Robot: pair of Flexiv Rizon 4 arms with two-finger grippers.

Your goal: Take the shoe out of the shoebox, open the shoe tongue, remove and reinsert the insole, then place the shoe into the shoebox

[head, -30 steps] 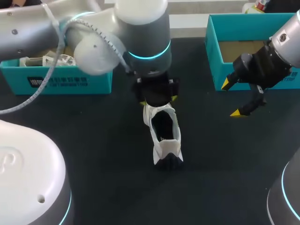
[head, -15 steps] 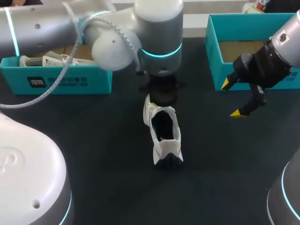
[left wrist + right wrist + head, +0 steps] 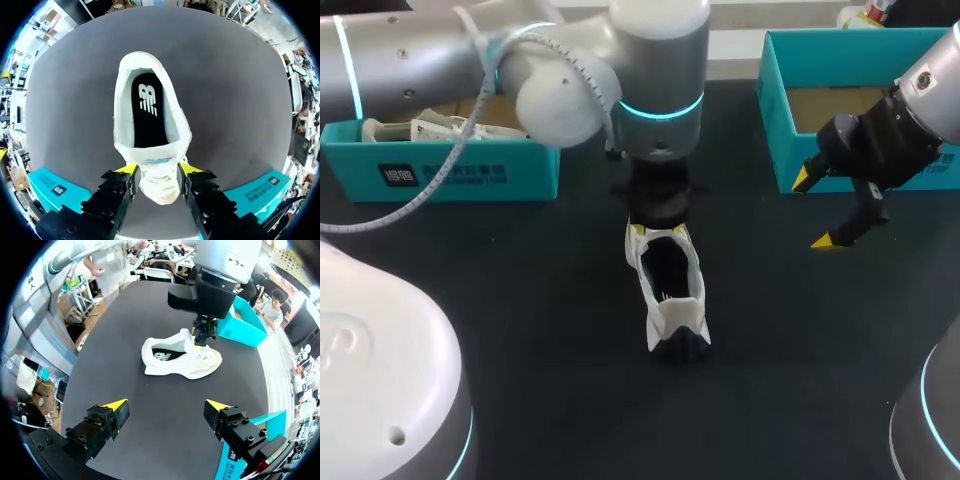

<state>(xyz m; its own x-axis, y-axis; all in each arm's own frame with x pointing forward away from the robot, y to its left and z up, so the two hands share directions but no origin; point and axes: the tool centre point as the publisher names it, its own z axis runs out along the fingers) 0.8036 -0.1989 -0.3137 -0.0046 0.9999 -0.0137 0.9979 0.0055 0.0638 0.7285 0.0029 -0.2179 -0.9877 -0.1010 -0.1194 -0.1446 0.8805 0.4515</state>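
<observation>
1. White fabric shoe [image 3: 670,285] stands upright on its sole at the middle of the counter. In the head view its long axis runs 12 to 6 o'clock, toe at 12, heel at 6.
2. Its opening faces up and shows a black insole [image 3: 147,115] lying flat inside.
3. Matte black counter [image 3: 520,300] carries two boxes. A teal cardboard shoebox [image 3: 840,60] sits at 2 o'clock from the shoe. A second teal cardboard box [image 3: 440,170], holding crumpled paper, sits at 10 o'clock.
4. Left hand [image 3: 157,169] comes down over the toe end, clenched on the shoe's front, one yellow tip pressing each side.
5. Right hand [image 3: 166,405] hangs at 2 o'clock from the shoe, near the shoebox's near wall. Its fingers are spread wide and hold nothing.
</observation>
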